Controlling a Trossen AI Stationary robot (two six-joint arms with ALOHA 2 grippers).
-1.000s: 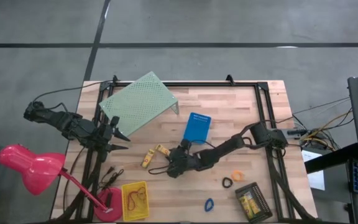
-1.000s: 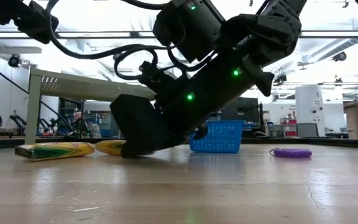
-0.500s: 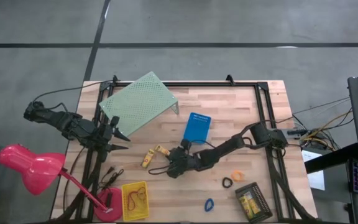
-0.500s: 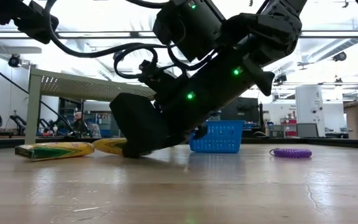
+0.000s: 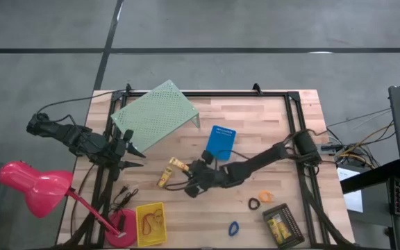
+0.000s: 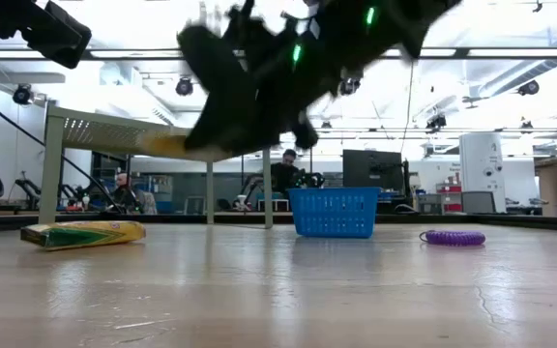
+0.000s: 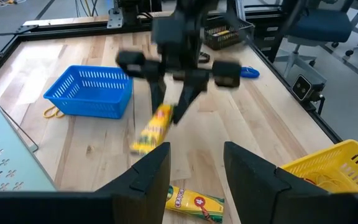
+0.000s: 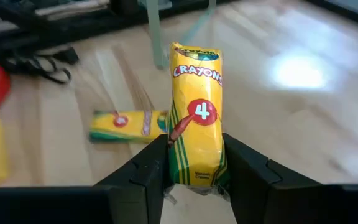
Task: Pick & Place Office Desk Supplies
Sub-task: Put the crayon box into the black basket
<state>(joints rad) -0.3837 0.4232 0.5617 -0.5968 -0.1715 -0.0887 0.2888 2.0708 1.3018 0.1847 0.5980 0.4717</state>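
Observation:
My right gripper point(image 8: 194, 163) is shut on a yellow crayon pack point(image 8: 195, 121) and holds it above the table's middle; the left wrist view also shows this gripper point(image 7: 170, 111) and pack point(image 7: 152, 129) in the air. A second crayon pack point(image 5: 164, 180) lies flat on the wood just near of it. An orange ring point(image 5: 264, 196), a black ring point(image 5: 254, 204) and a blue ring point(image 5: 233, 228) lie toward the near right. A purple ring point(image 6: 453, 237) lies on the table. My left gripper point(image 7: 197, 168) waits open at the table's left edge. My right gripper pinches the crayon pack between its two fingers by the lower end point(image 8: 194, 177), opposite the printed "CRAYONS" end. The fingers point(image 7: 159, 96) slant down from the table's right, and the pack runs on past their tips, along them. The pack is lifted clear and tilted.
A blue bin point(image 5: 220, 142) sits just far of the right gripper, and a pale green riser point(image 5: 155, 114) stands at the far left. A yellow bin point(image 5: 151, 223) with rubber bands and a black bin point(image 5: 283, 223) sit at the near edge. A pink lamp point(image 5: 37, 187) stands left.
My right gripper has risen from the tabletop with the crayon pack shut between its fingers; the pack, lying on the wood a second ago, now hangs clear of the table. The second pack has stayed where it was.

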